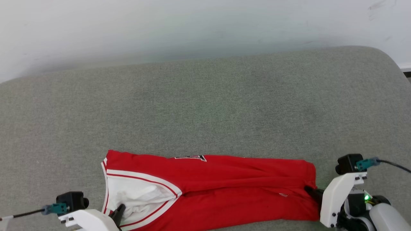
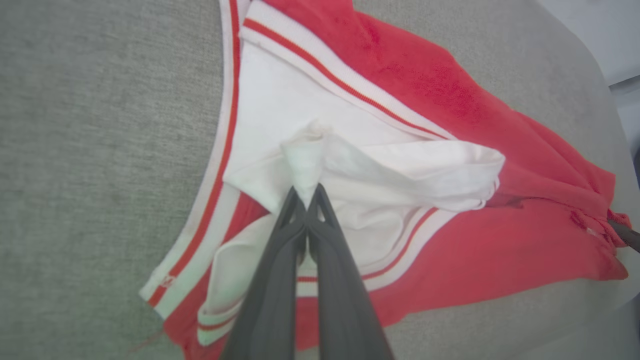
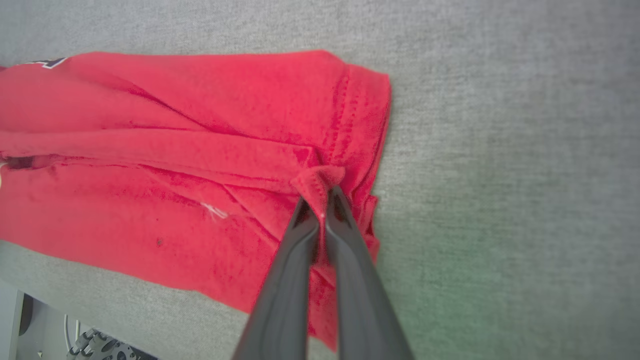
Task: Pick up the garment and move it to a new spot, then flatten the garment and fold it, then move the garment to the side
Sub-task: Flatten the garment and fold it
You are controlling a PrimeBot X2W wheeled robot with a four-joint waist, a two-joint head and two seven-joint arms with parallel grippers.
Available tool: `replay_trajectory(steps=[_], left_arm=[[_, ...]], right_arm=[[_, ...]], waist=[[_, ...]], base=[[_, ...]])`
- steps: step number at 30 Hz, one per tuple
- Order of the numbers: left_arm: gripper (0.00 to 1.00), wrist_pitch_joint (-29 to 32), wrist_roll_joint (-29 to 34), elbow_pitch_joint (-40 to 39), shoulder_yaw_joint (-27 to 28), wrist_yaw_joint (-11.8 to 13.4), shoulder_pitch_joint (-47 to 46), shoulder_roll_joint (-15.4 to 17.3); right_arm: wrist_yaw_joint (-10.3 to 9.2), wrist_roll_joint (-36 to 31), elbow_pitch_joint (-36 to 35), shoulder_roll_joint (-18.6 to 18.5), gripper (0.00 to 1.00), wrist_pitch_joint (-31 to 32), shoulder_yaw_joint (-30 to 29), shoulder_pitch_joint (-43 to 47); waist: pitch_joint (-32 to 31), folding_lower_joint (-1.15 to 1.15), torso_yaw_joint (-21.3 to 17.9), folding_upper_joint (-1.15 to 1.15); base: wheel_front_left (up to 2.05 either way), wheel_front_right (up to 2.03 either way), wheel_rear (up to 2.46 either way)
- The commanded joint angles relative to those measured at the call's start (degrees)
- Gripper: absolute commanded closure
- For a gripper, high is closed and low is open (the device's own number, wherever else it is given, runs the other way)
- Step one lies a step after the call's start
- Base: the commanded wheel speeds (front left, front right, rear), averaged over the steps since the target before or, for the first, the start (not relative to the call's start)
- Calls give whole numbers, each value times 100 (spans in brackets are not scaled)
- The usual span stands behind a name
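The garment (image 1: pixel 224 189), a red jersey with white sleeves and striped trim, lies stretched left to right along the near edge of the grey cushion. Only a sliver of its black print shows at the top fold. My left gripper (image 1: pixel 121 208) is shut on a pinch of the white sleeve fabric (image 2: pixel 305 165) at the garment's left end. My right gripper (image 1: pixel 310 190) is shut on a bunched fold of the red hem (image 3: pixel 320 182) at its right end. In each wrist view the two dark fingers meet at the tip with cloth squeezed between them.
The grey upholstered surface (image 1: pixel 205 106) stretches wide behind the garment, up to a pale wall (image 1: pixel 192 25). Its near edge runs just below the garment, and the right wrist view catches a floor strip with a wheel (image 3: pixel 95 347) beneath that edge.
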Motion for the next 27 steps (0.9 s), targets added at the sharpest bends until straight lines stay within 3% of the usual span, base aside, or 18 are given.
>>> replay_trajectory(steps=[1,3,4,14,20,27], left_arm=[[88,-85,-69,115,12,-33,90,-109],[48,-174,-67,263,-25,-84,126,-186],[0,-219,-54,320,-40,-109,129,-225],[0,-1395,618,140,127,5,-110,-284],[0,-2109,1151,-251,233,250,-228,-239],[0,-2565,1831,-521,195,354,-418,-190]], right_arm=[[-2,-52,-49,68,0,-33,-72,217],[-2,-143,-124,130,0,-93,-138,366],[-2,-203,-185,150,0,-161,-176,423],[-2,-637,-1243,340,0,-772,-1024,1032],[-2,-912,-1842,264,0,-263,-1637,1232],[-1,-1109,-2197,146,0,425,-1932,1388]], waist=[[-5,1,-2,0],[-18,1,-15,0],[-28,1,-18,0],[-292,1,39,0],[-455,1,86,0],[-516,1,266,0]], base=[[0,0,0],[0,0,0],[0,0,0],[0,0,0],[0,0,0],[0,0,0]])
